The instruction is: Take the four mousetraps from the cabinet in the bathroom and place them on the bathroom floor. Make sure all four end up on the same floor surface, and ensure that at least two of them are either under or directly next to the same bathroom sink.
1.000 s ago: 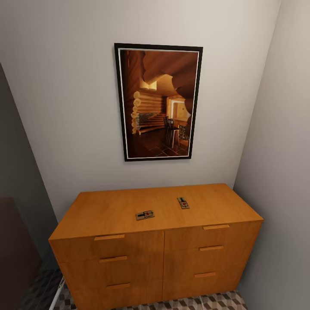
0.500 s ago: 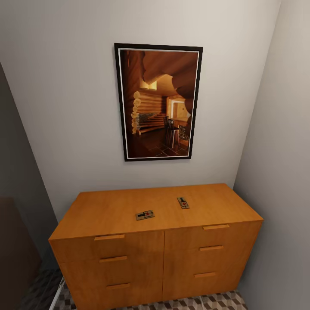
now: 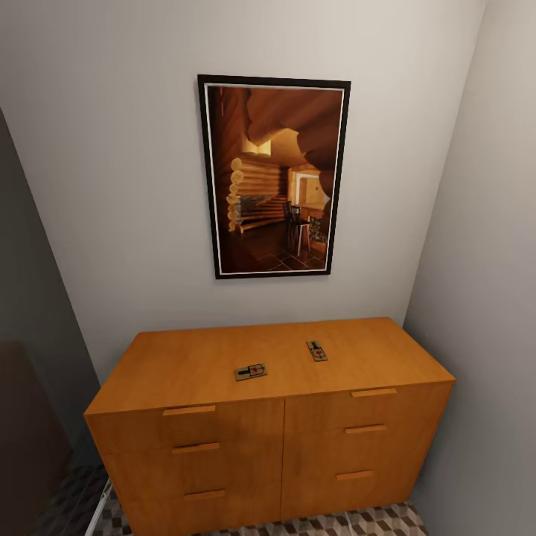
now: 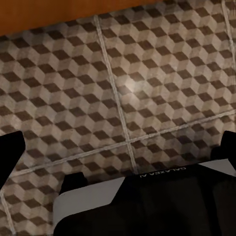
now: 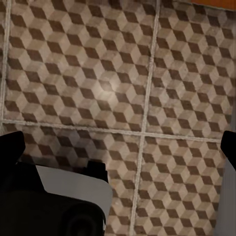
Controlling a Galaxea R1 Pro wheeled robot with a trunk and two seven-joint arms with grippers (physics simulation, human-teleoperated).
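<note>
Cabinet (image 3: 223, 368) top: two mousetraps (image 3: 251, 371).

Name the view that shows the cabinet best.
The head view: the whole cabinet with its six drawers and two mousetraps on top. The left and right wrist views catch just a strip of orange wood beyond the bathroom floor.

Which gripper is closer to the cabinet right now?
Left, probably. The left gripper hangs over bathroom floor with the cabinet base close ahead; the right gripper, also over tiles, catches a mere sliver of it.
</note>
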